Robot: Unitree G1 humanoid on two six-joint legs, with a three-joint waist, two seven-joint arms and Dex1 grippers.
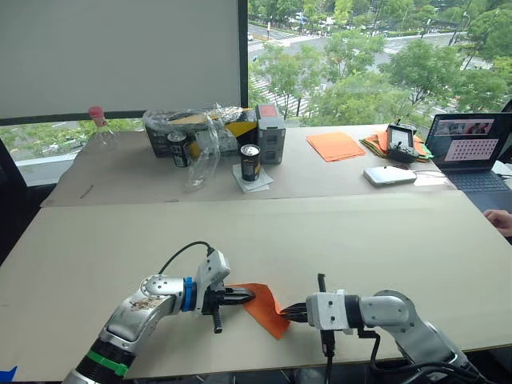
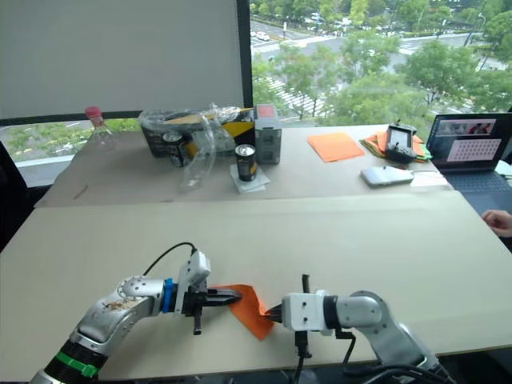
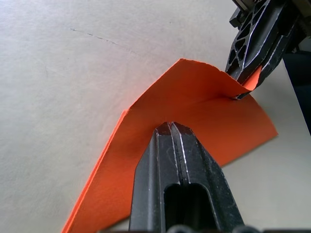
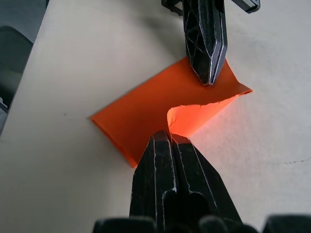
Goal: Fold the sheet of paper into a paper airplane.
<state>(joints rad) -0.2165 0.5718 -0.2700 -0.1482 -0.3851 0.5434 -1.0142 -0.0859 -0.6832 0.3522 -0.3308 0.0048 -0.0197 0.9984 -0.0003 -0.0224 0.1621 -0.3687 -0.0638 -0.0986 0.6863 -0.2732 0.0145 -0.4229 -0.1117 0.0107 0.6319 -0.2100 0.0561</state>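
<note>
— What have I got closest to me?

— The sheet of paper (image 1: pixel 264 306), bright orange, near the table's front edge, between my two grippers. My left gripper (image 1: pixel 245 297) has its fingers pressed together with their tips down on the sheet's left part. My right gripper (image 1: pixel 290 312) is clamped on the opposite edge, and the paper curls up there into a lifted flap; the rest lies flat on the pale table (image 1: pixel 352 232).

— Is it an airplane shape?

— From what I see, a folded sheet with one straight crease edge and a curled corner.

— And farther back?

— On the second table against the window: a dark drink can (image 1: pixel 250 162) on a white napkin, another can (image 1: pixel 178 149) beside a crumpled clear plastic bag (image 1: pixel 202 136), a grey box (image 1: pixel 270 134), a clear bottle with a pink cap (image 1: pixel 99 126). To the right, a neat orange paper stack (image 1: pixel 335 146), a mixed orange-and-green pile (image 1: pixel 376 144), a white device (image 1: pixel 390 174), an open laptop (image 1: pixel 470 148). A person's hand (image 1: pixel 501 220) shows at the right edge.
</note>
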